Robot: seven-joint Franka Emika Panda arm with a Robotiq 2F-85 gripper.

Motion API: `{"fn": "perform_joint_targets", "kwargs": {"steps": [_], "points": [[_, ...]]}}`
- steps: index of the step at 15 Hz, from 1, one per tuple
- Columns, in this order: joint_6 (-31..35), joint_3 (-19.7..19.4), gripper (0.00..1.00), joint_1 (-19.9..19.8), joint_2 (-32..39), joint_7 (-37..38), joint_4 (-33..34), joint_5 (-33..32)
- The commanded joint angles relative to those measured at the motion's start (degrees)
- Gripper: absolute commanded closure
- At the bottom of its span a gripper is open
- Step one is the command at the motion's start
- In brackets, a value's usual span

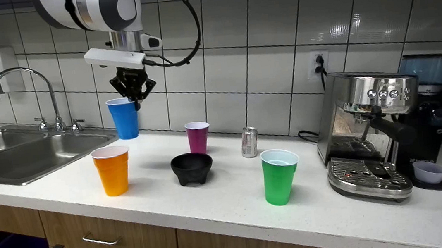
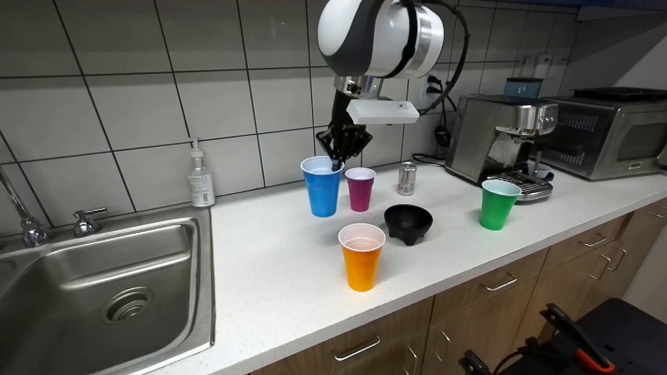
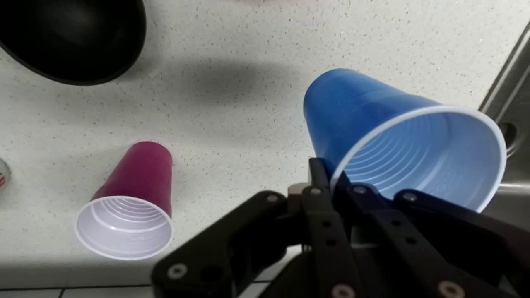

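White tiles [image 1: 224, 76] line the wall behind a pale counter [image 1: 229, 193] set over wood drawers [image 1: 142, 235]; a steel sink [image 2: 204, 291] fills one end, a coffee machine [image 1: 361, 91] and an oven [image 2: 641, 143] the opposite one. Between stand a purple cup [image 1: 197, 138], a can [image 1: 249, 142] and a black bowl [image 1: 192, 169], with an orange cup [image 1: 113, 175] and a green cup [image 1: 278, 184] nearer the front edge.

My arm [image 2: 378, 41] reaches in from above, wrist turned so my gripper [image 1: 137, 104] points straight down over the counter, near the wall. My jaws are closed on the side of the blue cup [image 1: 124, 120] at its rim. The cup hangs nearly upright, clear of the counter, between sink and purple cup.
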Motion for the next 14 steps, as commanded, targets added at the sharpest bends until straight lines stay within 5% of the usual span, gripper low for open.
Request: {"fn": "perform_joint_targets", "kwargs": {"steps": [1, 14], "points": [[-0.3, 1.2, 0.99, -1.1, -4.9, -3.3, -4.4, 2.9], [0.7, 0.0, 0.99, 0.3, -15.2, -3.2, -14.8, 3.1]]}}
